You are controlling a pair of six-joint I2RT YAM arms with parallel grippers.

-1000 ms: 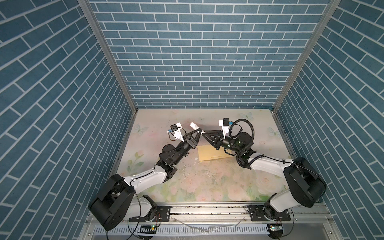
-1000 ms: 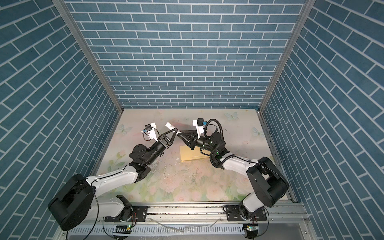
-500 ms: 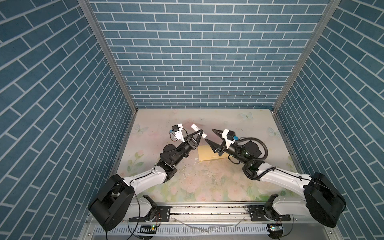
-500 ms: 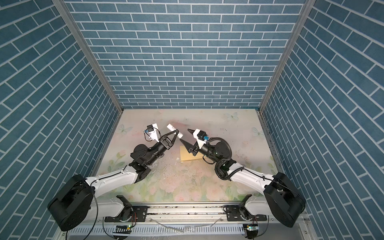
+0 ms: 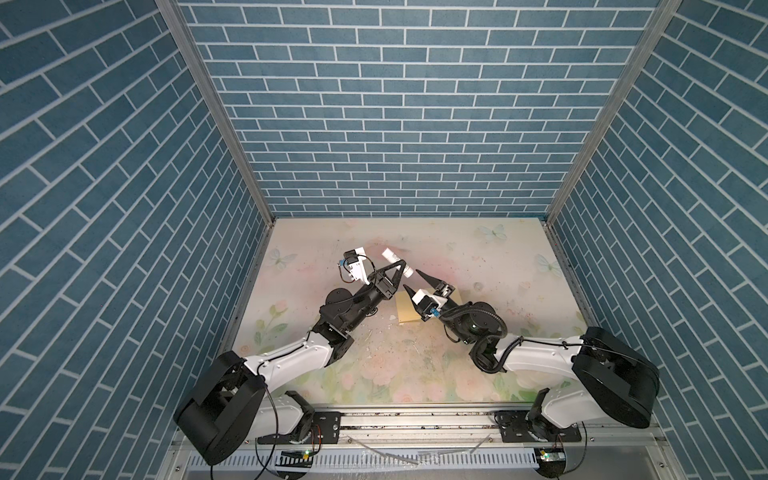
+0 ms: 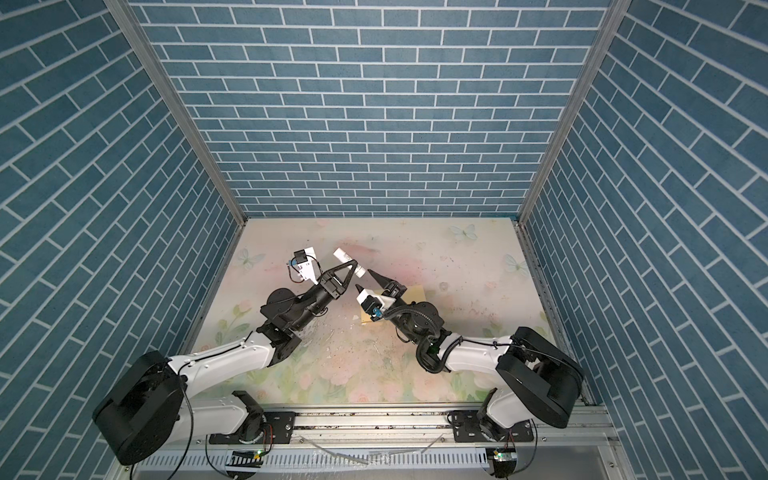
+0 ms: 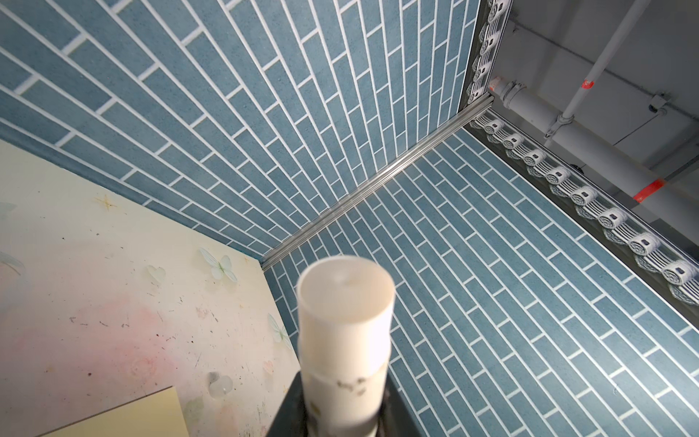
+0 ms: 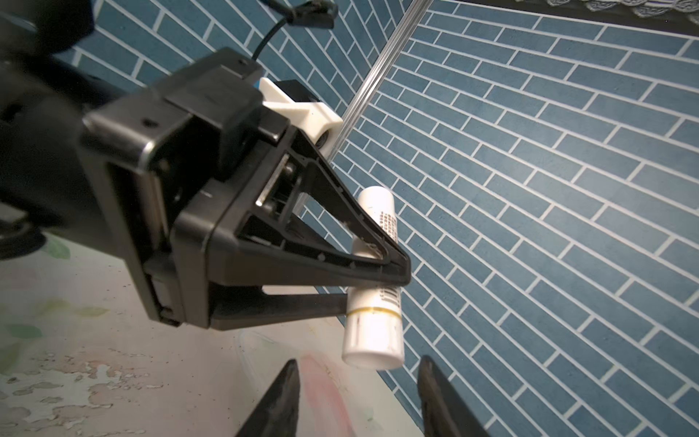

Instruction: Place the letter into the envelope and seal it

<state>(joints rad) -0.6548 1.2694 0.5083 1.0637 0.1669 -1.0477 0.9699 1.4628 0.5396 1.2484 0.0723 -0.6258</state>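
Note:
My left gripper (image 5: 401,265) is shut on a white glue stick (image 5: 390,253), held up off the table, with the stick lying across the fingertips. The left wrist view has the stick (image 7: 346,321) standing out from between the jaws. My right gripper (image 5: 413,279) is open just to the right of it, and its two dark fingertips (image 8: 291,369) straddle the stick's lower end (image 8: 374,340) without touching. The yellow envelope (image 5: 405,312) lies flat on the table under the right gripper; a corner of it (image 7: 132,416) shows in the left wrist view. The letter is not in view.
The floral table mat (image 5: 478,257) has flaked, scuffed patches near its middle. Blue brick walls (image 5: 395,124) close in the back and both sides. In both top views the two arms meet over the table's centre.
The right gripper, which was closed in against the left gripper's tips, has opened and drawn back slightly. The right arm's base link has swung right. The left arm has held still.

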